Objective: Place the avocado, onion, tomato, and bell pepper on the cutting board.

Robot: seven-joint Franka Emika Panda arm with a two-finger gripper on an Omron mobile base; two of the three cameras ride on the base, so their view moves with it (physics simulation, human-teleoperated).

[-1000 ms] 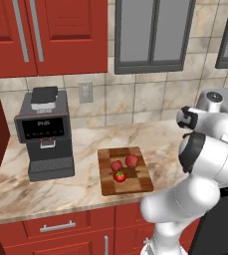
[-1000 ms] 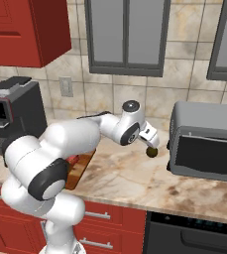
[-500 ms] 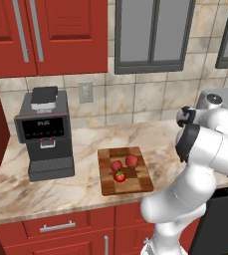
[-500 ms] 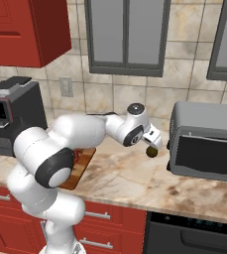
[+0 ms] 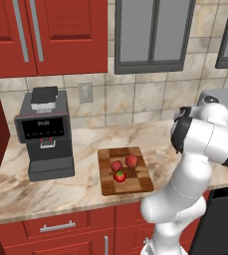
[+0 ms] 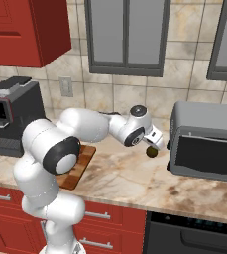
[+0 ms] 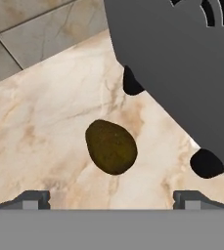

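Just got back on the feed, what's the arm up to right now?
The arm is reaching for the avocado, which lies on the counter beside the toaster oven. The gripper hangs open just above it and holds nothing. The tomato and two other reddish vegetables already sit on the cutting board, so the avocado is not yet on the board.

Olive-brown avocado, marbled beige counter
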